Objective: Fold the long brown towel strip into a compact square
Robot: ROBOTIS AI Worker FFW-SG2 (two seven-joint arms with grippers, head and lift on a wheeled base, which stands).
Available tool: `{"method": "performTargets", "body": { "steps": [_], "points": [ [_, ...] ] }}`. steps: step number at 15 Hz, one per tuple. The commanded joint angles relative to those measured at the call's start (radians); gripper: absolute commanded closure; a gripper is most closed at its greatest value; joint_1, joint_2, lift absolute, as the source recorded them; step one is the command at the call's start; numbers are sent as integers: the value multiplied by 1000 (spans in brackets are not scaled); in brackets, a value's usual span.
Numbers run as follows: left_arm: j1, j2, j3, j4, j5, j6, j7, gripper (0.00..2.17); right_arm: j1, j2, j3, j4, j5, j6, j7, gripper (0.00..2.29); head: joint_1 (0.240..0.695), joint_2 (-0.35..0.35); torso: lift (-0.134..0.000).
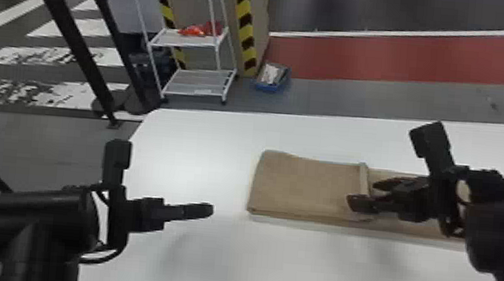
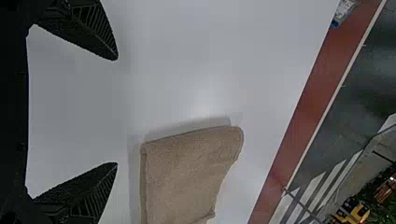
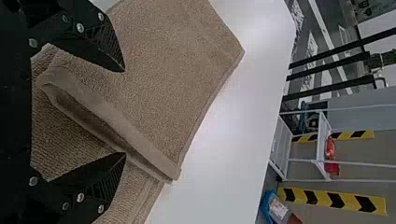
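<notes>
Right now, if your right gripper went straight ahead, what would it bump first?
Probably the brown towel, at the folded edge by my fingers. Their height is unclear, so they might slide over.

There are 1 left gripper (image 1: 205,210) and 1 right gripper (image 1: 363,194), each with 2 fingers (image 3: 105,49), 1 towel (image 1: 303,185), 1 table (image 1: 194,146), 1 rack (image 1: 199,83) showing 2 shelves (image 1: 171,38), 1 blue bin (image 1: 270,87), 2 striped bands (image 1: 246,25).
</notes>
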Motion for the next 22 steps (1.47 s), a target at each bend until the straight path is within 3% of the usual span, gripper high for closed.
{"method": "performTargets", "body": {
  "steps": [1,22],
  "points": [
    [1,1,1,2,0,0,-2,80,-8,1,0,15,8,-4,-1,289,695,257,-125],
    [22,23,4,17,-3,-28,-22,87,-38,1,14,73,26,-53,-27,589,695,259,-125]
  ]
}}
